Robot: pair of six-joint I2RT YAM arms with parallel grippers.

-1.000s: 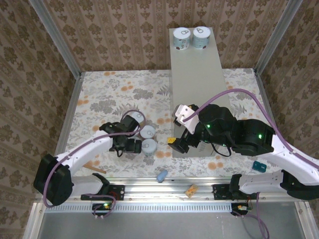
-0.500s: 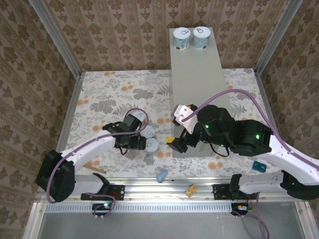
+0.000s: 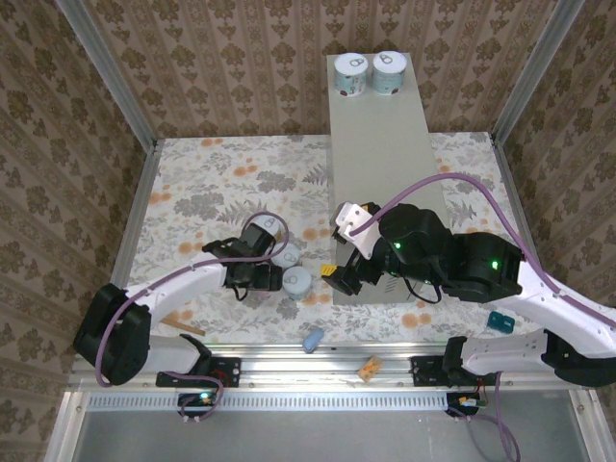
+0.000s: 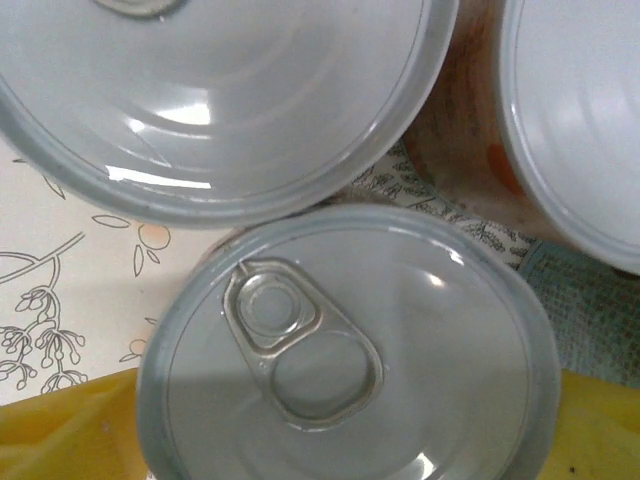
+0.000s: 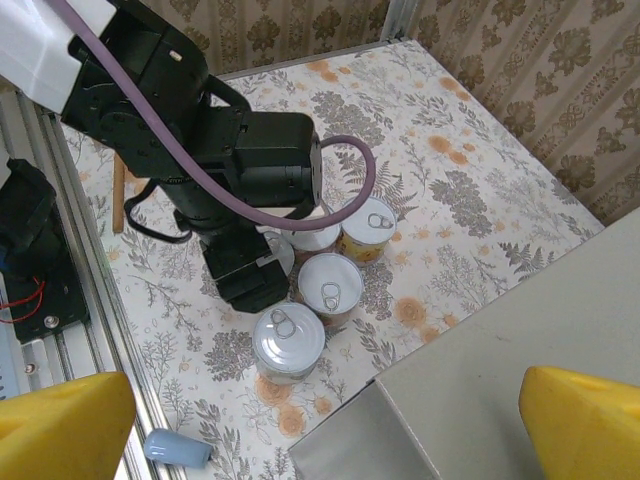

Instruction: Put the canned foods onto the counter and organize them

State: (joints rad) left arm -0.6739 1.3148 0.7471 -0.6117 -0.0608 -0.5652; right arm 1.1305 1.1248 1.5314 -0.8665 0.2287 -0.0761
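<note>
Two canned foods [image 3: 349, 73] [image 3: 389, 70] stand at the far end of the counter [image 3: 380, 164]. On the floral floor left of it stands a cluster of cans [image 5: 288, 340] [image 5: 330, 285] [image 5: 367, 225]. My left gripper [image 3: 258, 277] hangs over the cluster, open. Its yellow fingers [image 4: 60, 430] stand close on both sides of a pull-tab can [image 4: 345, 350], and two more lids [image 4: 220, 90] [image 4: 580, 120] crowd it. My right gripper [image 5: 320, 430] hovers open above the counter's near left corner [image 5: 530, 350], holding nothing.
A small blue lump [image 3: 313, 339] and a tan block [image 3: 368, 367] lie by the front rail. A teal piece [image 3: 500, 320] sits at the right, and a wooden stick [image 3: 181, 325] at the left. Patterned walls and metal posts enclose the floor.
The left gripper has slid right over the cans and its jaws have narrowed around one. The nearest can has shifted slightly right. The right arm has barely moved.
</note>
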